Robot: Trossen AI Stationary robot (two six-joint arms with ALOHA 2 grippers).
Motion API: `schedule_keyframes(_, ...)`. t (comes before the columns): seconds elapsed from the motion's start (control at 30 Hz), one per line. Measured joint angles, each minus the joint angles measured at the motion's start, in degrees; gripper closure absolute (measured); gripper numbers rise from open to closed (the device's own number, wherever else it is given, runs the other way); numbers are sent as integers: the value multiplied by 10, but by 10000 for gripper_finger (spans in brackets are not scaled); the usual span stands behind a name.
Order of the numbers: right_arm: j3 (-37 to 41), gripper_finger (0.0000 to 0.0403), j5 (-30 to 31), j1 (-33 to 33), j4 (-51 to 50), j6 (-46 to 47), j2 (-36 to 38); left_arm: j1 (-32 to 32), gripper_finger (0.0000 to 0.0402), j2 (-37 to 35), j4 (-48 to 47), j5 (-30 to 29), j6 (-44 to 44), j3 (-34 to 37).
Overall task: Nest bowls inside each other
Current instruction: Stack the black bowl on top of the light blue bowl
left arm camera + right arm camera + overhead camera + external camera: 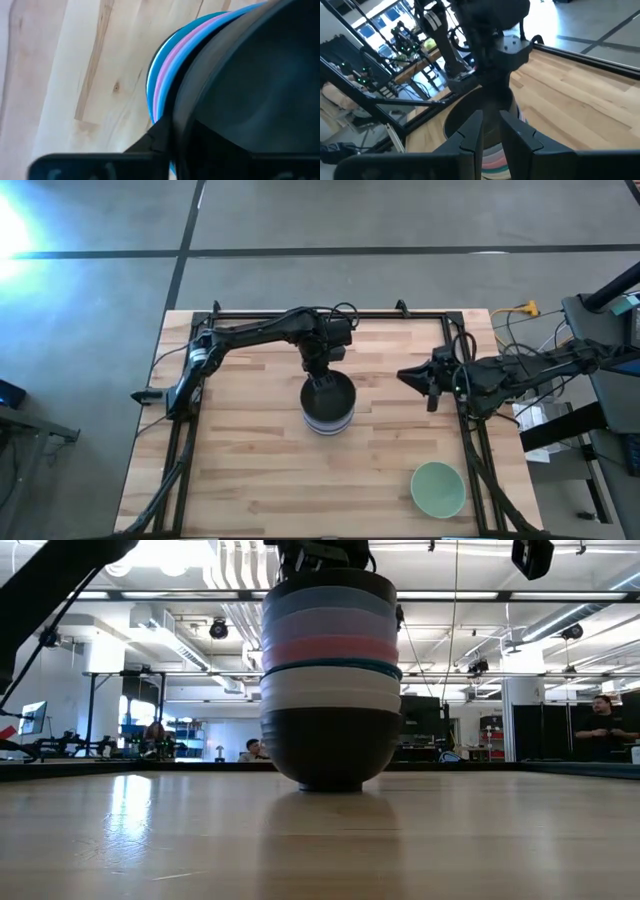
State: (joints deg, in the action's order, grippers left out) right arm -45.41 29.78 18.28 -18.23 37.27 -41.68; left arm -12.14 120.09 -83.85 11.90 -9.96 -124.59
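A stack of nested bowls (328,408) stands mid-table on its bottom black bowl (325,750). Above that come two white bowls, a teal rim, pink, lavender and blue, with a second black bowl (330,582) on top. My left gripper (320,380) is over the far rim of that top bowl, shut on it. A pale green bowl (438,488) sits alone on its base near the table's right near corner. My right gripper (491,131) hovers to the right of the stack, pointing at it with a narrow gap between its fingers and holding nothing. My left gripper comes down from above onto the far rim (172,107) of the top black bowl. One finger (156,141) lies against the outside of the wall; the other is hidden against the dark inside. The bowl sits nested upright in the stack.
A black rail frames the table's far edge and sides (330,313). Bare wood lies left of the stack and along the near side (250,480). My right arm (500,372) reaches in over the right rail. People stand in the room beyond the table.
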Motion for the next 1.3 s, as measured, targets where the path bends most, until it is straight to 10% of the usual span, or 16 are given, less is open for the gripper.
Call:
schedule_keyframes(0.53, 0, 345, -1, 0, 68, 1, -75, -2, 192, -44, 5, -70, 14, -25)
schedule_keyframes(1.1, -1, 345, -112, -158, 463, -54, -328, 10, 181, -237, 31, -188, -4, 32)
schedule_keyframes(1.3, -67, 345, -155, -196, 445, -93, -429, 10, 181, -329, 49, -215, -56, 133)
